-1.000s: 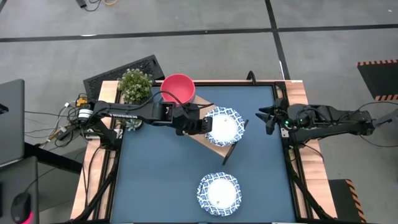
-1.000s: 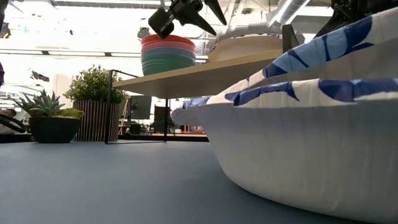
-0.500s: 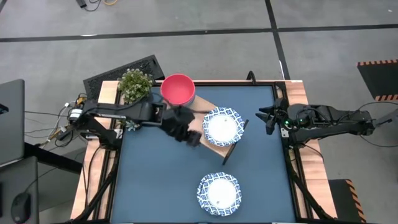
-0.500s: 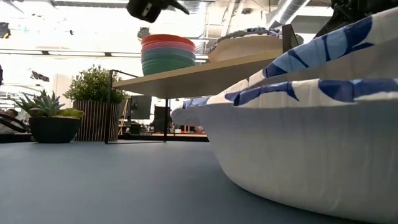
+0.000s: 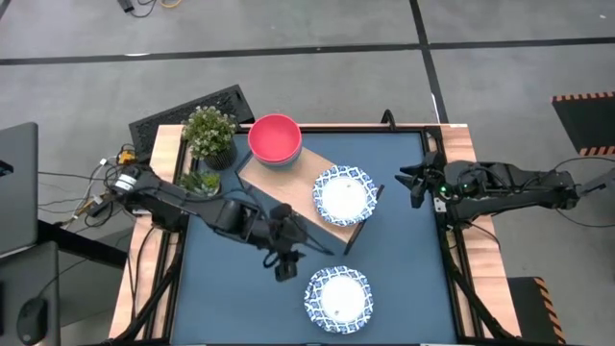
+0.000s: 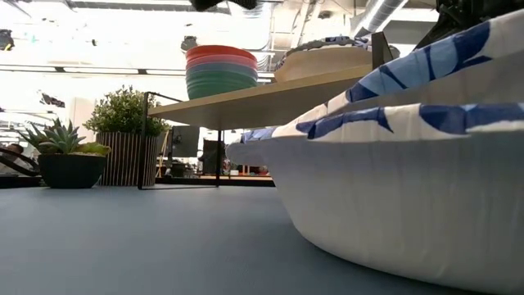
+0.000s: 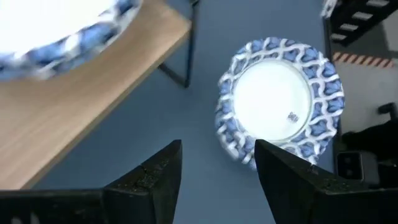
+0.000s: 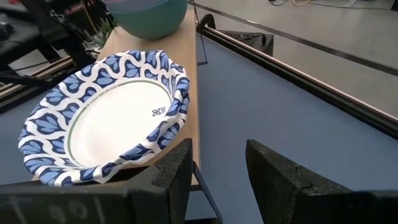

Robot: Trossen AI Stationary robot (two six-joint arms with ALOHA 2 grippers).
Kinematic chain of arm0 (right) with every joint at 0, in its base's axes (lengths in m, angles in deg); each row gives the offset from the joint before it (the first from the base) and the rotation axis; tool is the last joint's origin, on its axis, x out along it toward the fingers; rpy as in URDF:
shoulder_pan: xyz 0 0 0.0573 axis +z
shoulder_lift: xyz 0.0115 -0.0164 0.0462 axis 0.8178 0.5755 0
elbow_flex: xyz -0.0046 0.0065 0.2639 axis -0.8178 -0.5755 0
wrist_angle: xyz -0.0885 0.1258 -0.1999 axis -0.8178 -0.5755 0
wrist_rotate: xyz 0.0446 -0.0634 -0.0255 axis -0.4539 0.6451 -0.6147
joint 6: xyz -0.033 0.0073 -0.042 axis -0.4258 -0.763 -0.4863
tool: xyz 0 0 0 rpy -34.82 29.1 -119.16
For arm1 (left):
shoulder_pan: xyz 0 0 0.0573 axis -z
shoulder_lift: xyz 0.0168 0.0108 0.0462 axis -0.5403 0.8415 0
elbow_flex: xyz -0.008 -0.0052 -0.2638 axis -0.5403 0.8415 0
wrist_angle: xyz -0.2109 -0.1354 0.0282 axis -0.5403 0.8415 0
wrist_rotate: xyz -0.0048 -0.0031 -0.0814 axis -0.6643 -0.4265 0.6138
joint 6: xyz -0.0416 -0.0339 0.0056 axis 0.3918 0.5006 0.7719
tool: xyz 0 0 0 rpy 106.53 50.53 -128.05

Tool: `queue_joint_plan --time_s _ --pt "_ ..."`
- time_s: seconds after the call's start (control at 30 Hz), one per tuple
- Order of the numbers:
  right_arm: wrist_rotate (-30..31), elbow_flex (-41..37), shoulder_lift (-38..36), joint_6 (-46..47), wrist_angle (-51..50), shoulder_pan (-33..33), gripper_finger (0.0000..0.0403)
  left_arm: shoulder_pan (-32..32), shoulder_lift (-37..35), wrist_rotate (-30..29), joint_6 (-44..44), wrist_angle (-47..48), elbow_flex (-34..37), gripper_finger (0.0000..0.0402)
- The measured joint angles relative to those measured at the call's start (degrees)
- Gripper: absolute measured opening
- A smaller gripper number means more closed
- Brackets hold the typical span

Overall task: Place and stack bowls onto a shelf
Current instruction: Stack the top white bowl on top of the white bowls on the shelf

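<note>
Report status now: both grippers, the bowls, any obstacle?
Left gripper open, empty, near white blue-rimmed bowl on table. Right gripper open, parked at table edge. Nothing between.

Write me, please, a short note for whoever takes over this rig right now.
Left pincer: open and empty, over the tabletop between the shelf and the loose white bowl.
Right pincer: open and empty, waiting at the table's right edge.
Done: the pink bowl is nested in the green bowl at one end of the shelf; a white bowl sits at the other.
Left: shelve the loose bowl on the tabletop.
</note>
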Motion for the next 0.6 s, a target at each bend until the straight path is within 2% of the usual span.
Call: queue_joint_plan --time_s 0.27,0.47,0.6 --pt "0.0 0.0 0.4 0.2 -0.3 0.1 0.0177 4.8 6.6 2.4 -0.8 -11.4 0.0 0.0185" --pt "-1.8 0.0 1.1 2.9 -0.5 0.0 0.0177 9.1 11.5 -3.4 -9.9 -24.3 0.0 0.0185" --pt "-5.1 0.0 1.4 4.0 -1.1 0.1 0.0177 10.7 16.0 -4.3 -13.0 -30.4 -2.4 0.0185"
